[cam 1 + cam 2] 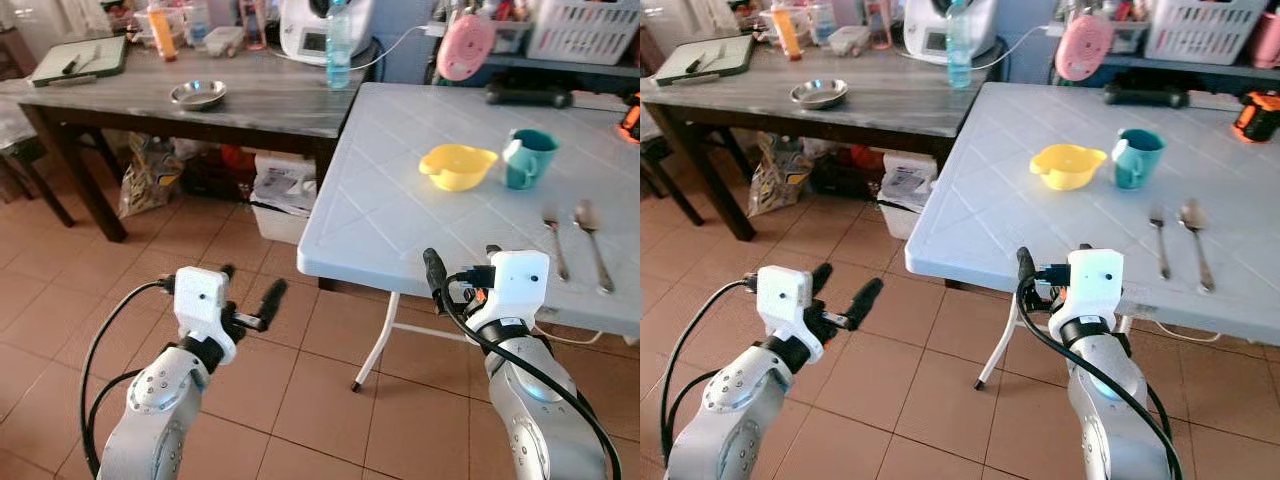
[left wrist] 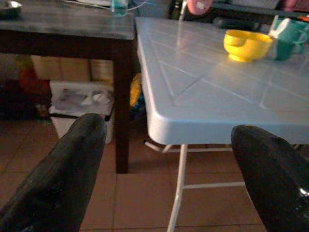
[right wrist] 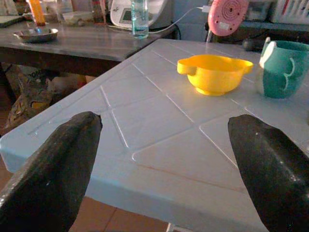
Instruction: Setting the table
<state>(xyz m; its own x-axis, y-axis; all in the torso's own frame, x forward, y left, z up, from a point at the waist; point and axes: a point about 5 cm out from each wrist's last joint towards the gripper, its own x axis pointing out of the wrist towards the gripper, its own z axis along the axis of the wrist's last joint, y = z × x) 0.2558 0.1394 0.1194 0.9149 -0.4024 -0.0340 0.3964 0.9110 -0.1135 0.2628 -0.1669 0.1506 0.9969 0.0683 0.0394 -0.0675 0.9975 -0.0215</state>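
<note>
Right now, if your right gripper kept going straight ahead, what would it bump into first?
Probably the yellow bowl. The right gripper, open, points low across the white table toward it; the teal mug stands off to one side.

Left gripper (image 1: 248, 288) and right gripper (image 1: 459, 262) raised, fingers spread

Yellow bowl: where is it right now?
In the left eye view the yellow bowl sits on the white folding table, ahead and to the robot's right, just left of the teal mug, with the fork and spoon nearer on its right.
</note>
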